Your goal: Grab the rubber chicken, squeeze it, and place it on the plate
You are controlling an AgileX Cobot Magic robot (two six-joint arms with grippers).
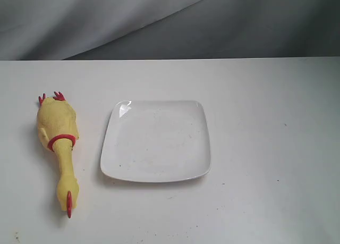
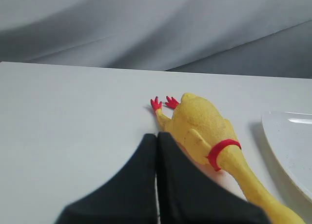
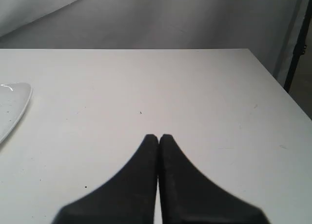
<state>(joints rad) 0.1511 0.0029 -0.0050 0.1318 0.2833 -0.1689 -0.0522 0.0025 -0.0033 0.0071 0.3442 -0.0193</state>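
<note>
The rubber chicken [image 1: 57,124] lies flat on the white table at the left, red feet pointing to the back and head with red comb toward the front. The white square plate [image 1: 114,159] rests just to its right, bare. Neither arm shows in the exterior view. In the left wrist view my left gripper [image 2: 157,136] is shut on nothing, its black tips just short of the chicken's [image 2: 202,124] plump body, with a corner of the plate [image 2: 292,146] beyond. My right gripper [image 3: 158,137] is shut and empty over bare table, the plate's edge [image 3: 12,104] off to one side.
The white table [image 1: 265,122] ends at a back edge before a grey draped cloth [image 1: 159,20]. In the right wrist view the table's side edge [image 3: 280,85] and a dark stand leg [image 3: 296,43] show beyond it.
</note>
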